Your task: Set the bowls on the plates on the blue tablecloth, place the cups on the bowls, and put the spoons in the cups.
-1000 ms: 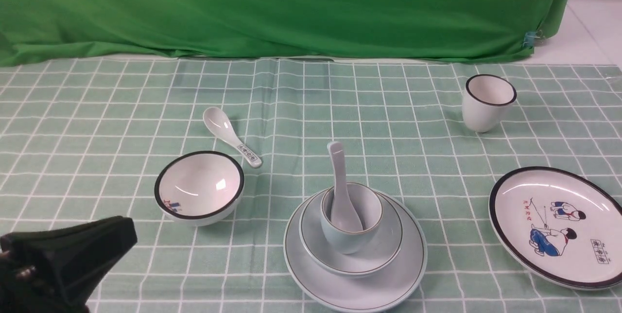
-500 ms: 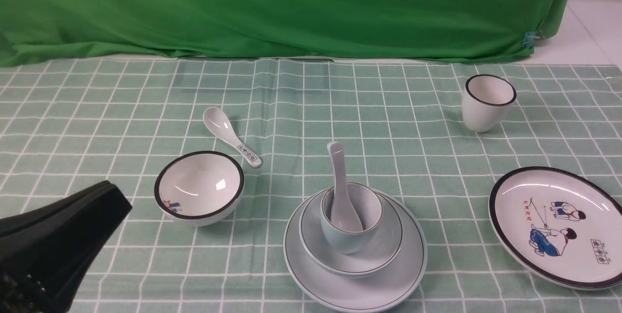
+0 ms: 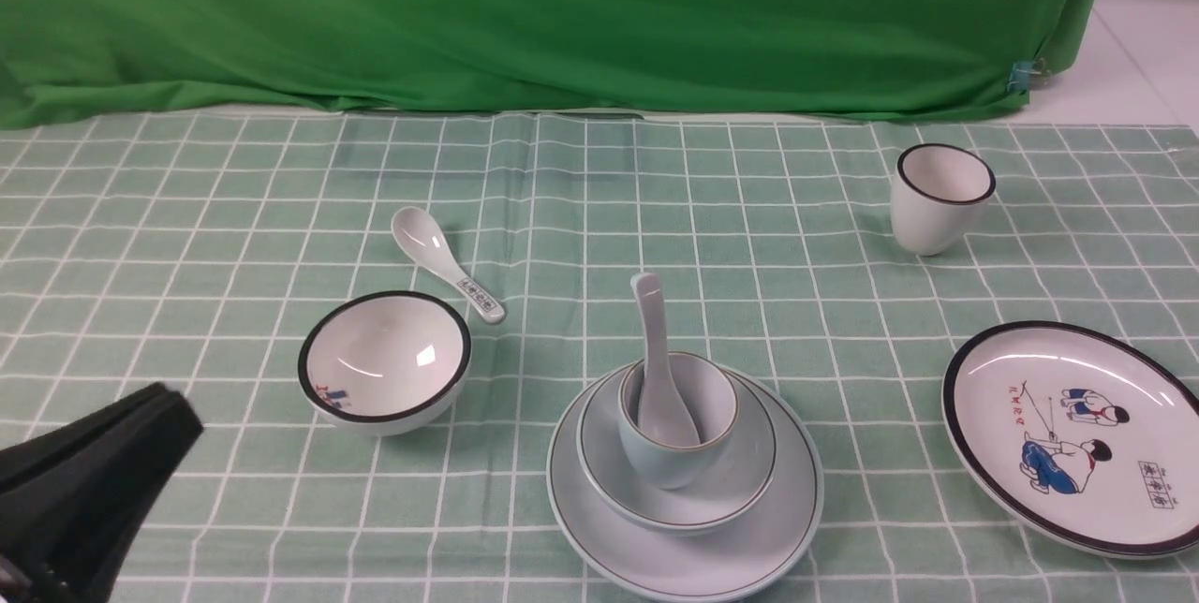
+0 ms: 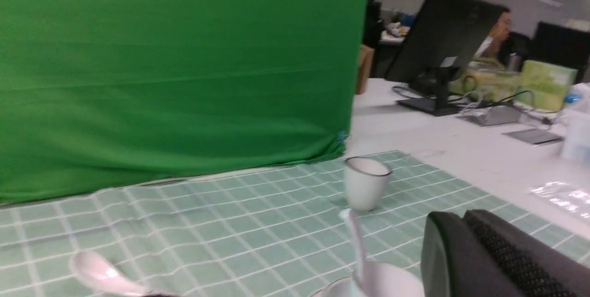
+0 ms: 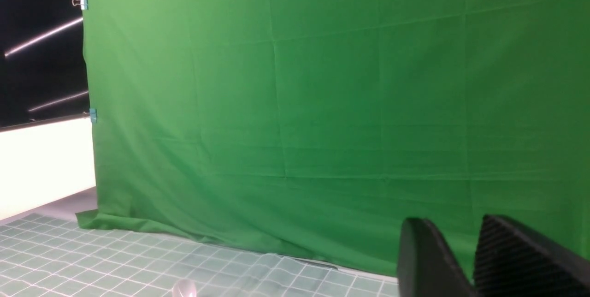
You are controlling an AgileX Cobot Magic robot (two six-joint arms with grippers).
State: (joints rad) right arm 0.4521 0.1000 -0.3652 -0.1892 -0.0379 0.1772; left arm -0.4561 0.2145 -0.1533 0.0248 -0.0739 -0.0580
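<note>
**A:** Why did the pale blue set look finished?

**B:** Because the pale blue bowl (image 3: pixel 676 463) sat on the pale blue plate (image 3: pixel 685 542), the pale cup (image 3: pixel 676 430) stood in the bowl, and the plain spoon (image 3: pixel 658 369) leaned inside the cup. I judge this half was done.

**A:** And the other set?

**B:** It was spread over the blue tablecloth (image 3: pixel 749 238). The black-rimmed bowl (image 3: pixel 384 362) stood near the left pincer (image 3: pixel 155 420), the printed spoon (image 3: pixel 447 263) lay just behind it, and the black-rimmed cup (image 3: pixel 940 196) stood well apart, behind the cartoon plate (image 3: pixel 1077 434).

**A:** The pincers?

**B:** The left pincer was pressed together and empty, well above the table to the left of that bowl, probably to take it next. The right pincer (image 5: pixel 474 264) showed a narrow gap between its jaws and held nothing.
</note>
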